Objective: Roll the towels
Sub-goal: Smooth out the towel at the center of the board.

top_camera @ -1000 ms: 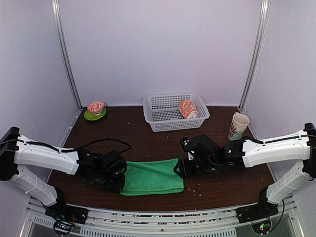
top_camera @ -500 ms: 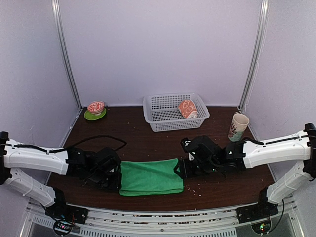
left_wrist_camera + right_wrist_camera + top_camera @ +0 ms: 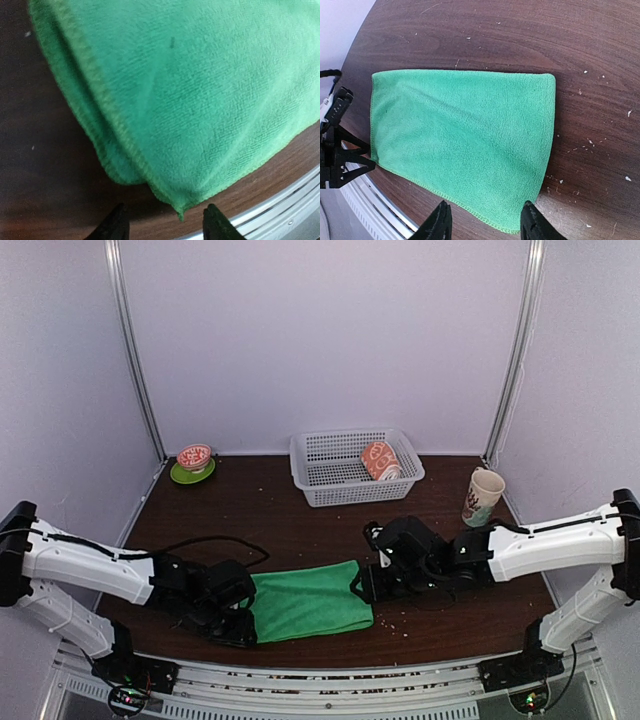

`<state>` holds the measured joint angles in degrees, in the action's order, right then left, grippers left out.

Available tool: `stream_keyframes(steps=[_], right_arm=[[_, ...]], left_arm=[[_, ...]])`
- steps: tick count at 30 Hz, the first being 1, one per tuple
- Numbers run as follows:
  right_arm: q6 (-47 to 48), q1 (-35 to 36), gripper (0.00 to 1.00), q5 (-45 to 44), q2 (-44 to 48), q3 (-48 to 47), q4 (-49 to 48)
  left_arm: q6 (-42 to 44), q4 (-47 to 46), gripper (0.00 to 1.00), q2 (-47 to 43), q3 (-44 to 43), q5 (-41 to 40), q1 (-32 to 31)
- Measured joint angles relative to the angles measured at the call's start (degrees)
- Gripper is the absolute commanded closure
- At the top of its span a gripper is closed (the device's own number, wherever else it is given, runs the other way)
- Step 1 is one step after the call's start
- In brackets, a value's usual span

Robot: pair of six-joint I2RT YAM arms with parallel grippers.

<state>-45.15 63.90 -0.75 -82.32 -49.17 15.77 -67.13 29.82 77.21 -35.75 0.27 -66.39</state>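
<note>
A green towel [image 3: 312, 601] lies flat and folded on the dark table, between my two grippers. My left gripper [image 3: 243, 630] is open at the towel's near left corner. In the left wrist view that corner [image 3: 181, 211] points down between the black fingertips [image 3: 116, 226], and they do not pinch it. My right gripper [image 3: 362, 588] is open above the towel's right end, and its fingertips [image 3: 532, 223] straddle the near right edge of the green towel [image 3: 465, 145]. A peach-orange towel [image 3: 380, 460], rolled up, lies in the white basket [image 3: 330, 472].
The basket stands at the back centre. A patterned cup [image 3: 483, 495] stands at the right. A small bowl on a green saucer [image 3: 194, 462] sits at the back left. The metal rail [image 3: 280, 215] of the table's near edge runs just beyond the towel. Crumbs [image 3: 585, 145] dot the wood.
My left gripper has opened and let go of the towel's left end. It shifted slightly toward the near edge. The towel's left edge now lies a little skewed. The right arm is unchanged.
</note>
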Motion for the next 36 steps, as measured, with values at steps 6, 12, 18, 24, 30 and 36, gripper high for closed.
stream_keyframes(steps=[6, 12, 18, 24, 30, 36], right_arm=[[0.2, 0.4, 0.58, 1.1, -2.4, -1.0, -0.1], [-0.4, 1.1, 0.61, 3.8, -6.6, -2.6, -2.5], [-2.5, 1.2, 0.64, 6.2, -10.4, -2.1, -4.4], [-5.2, 1.8, 0.64, 7.3, -10.4, 4.6, -7.0], [-6.1, 2.0, 0.60, 7.5, -9.9, 5.2, -8.3], [-3.9, 0.8, 0.57, 6.2, -5.4, 1.7, -1.6]], left_arm=[[5.5, 11.1, 0.41, -5.3, -9.4, -1.3, 0.0], [12.9, 7.4, 0.68, -6.7, -19.7, -1.9, 4.1], [17.2, -4.3, 0.79, 5.4, -19.0, 1.6, 12.1], [18.6, -10.4, 0.78, 16.1, -15.1, 4.9, 13.2], [19.6, -13.5, 0.67, 17.5, -12.7, 7.3, 14.6], [22.8, -10.1, 0.50, 14.4, -13.7, 6.6, 14.7]])
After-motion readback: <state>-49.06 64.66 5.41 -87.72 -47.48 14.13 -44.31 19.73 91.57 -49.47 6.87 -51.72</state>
